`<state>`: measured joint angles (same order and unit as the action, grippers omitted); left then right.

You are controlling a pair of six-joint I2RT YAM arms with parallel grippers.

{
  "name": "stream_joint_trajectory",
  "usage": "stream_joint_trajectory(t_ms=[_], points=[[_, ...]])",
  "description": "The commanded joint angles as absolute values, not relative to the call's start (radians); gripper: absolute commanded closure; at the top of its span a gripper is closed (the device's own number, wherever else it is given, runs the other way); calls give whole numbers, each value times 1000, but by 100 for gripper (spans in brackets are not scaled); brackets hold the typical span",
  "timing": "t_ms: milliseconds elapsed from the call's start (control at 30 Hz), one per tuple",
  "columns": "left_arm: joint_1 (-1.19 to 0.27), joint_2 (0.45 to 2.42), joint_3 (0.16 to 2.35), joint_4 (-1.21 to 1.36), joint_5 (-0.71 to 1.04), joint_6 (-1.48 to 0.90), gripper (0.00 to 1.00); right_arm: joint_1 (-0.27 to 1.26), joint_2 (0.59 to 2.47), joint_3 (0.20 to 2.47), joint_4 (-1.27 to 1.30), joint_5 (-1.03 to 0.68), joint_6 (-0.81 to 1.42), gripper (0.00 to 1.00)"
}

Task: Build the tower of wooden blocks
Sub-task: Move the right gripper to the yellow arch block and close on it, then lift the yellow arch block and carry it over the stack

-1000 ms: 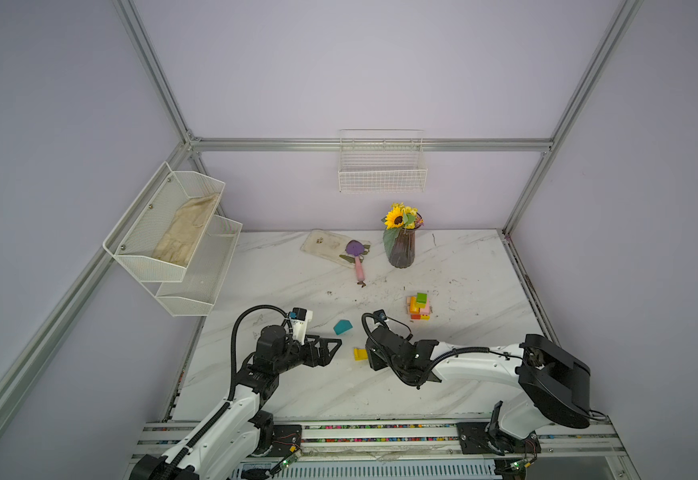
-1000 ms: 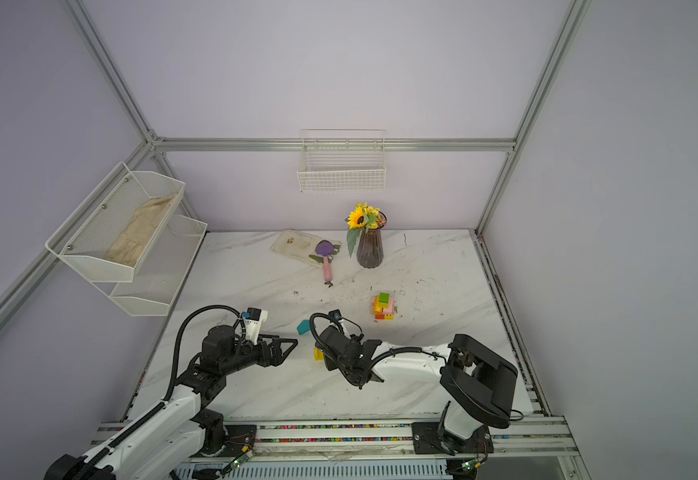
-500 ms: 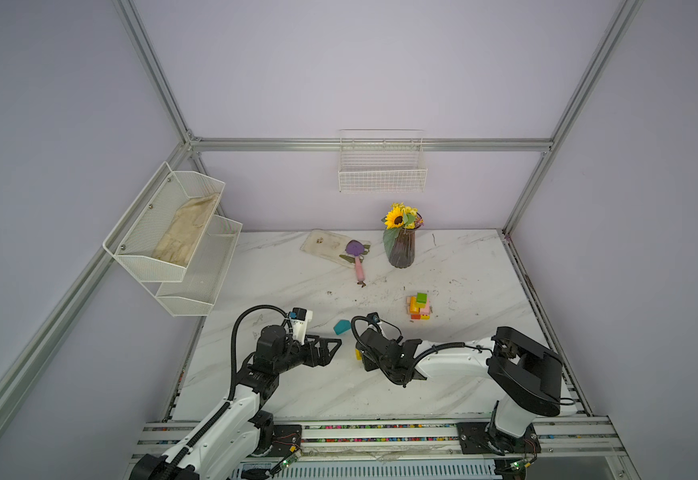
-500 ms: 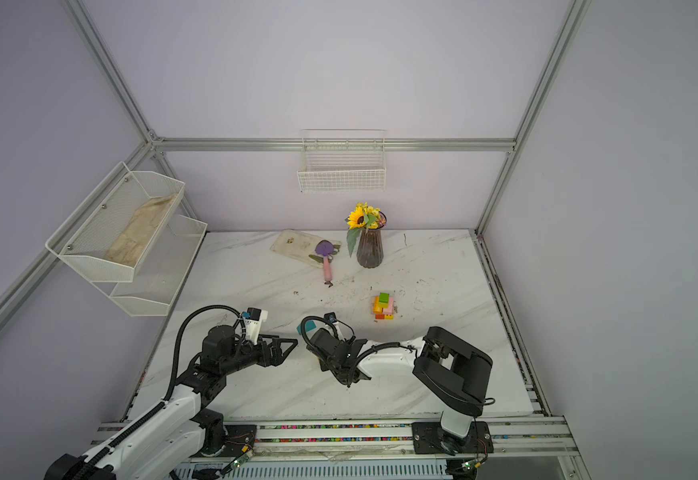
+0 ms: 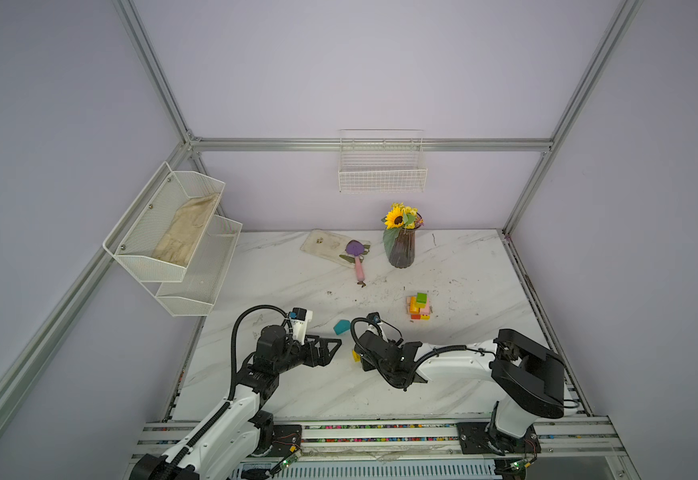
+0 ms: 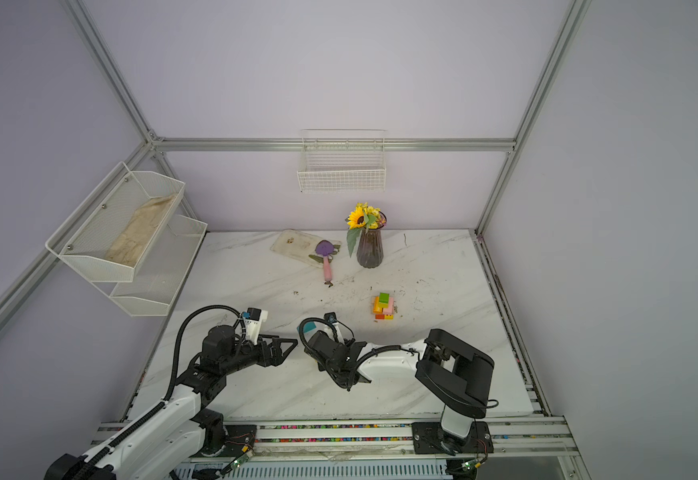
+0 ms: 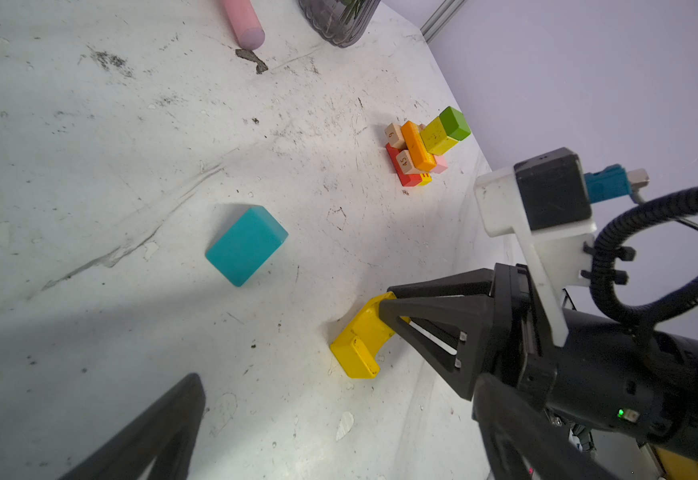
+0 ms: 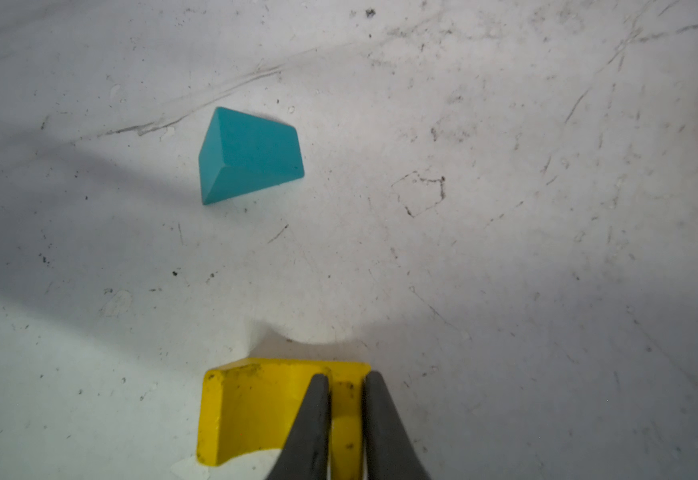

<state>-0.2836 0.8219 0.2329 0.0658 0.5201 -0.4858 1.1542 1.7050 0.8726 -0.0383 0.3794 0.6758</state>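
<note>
closest to the rail, the two arms lean in over the marble table (image 5: pixel 297 390). the left gripper (image 5: pixel 332 350) hovers low over the near-left part of the top, jaws spread wide with nothing between them. just across from it the right gripper (image 8: pixel 347 380) is down at the surface, its two dark fingers (image 8: pixel 316 409) drawn tight on one leg of the yellow arch (image 8: pixel 256 409). the leg is pinched between them and the rest of the arch juts out to one side. i can't tell whether the arch is clear of the marble or resting on it.

a little further in, the teal block (image 5: pixel 341 327) lies alone on the table, a wedge-shaped piece resting on a flat face, apart from the arch and from both grippers.

beyond that and off to the right stands the tower (image 5: pixel 419 306), well apart from the arms. it has a red piece at the bottom, two tan bars printed with numbers, an orange bar laid across them, pink showing at one side, and a green block (image 7: pixel 455 122) at the very top.

further back a purple scoop (image 5: pixel 357 255) with a pink handle lies partly on a pale tray (image 5: pixel 322 244). a dark ribbed vase (image 5: pixel 401 251) holding a sunflower stands just to its right. on the back wall hangs a white wire basket (image 5: pixel 382 178), and on the left wall a two-tier mesh shelf (image 5: pixel 197 286) with a cloth (image 5: pixel 185 235) in its upper tier
</note>
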Motion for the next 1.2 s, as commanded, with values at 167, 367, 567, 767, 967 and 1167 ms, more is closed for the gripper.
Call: stream_joint_trajectory(t_ms=[167, 367, 567, 767, 967, 1167], points=[[-282, 825, 259, 96, 522, -469, 0, 1177, 1696, 856, -88, 416, 709, 86], [-282, 822, 258, 96, 520, -469, 0, 1185, 1715, 862, -93, 419, 733, 87], [-282, 820, 260, 97, 535, -469, 0, 1190, 1723, 863, -109, 455, 740, 94], [-282, 813, 256, 95, 523, -469, 0, 1190, 1705, 867, -136, 471, 767, 100], [-283, 817, 256, 98, 525, -469, 0, 1190, 1646, 832, -126, 503, 779, 100], [-282, 826, 259, 100, 541, -469, 0, 1189, 1535, 797, -145, 586, 742, 100]])
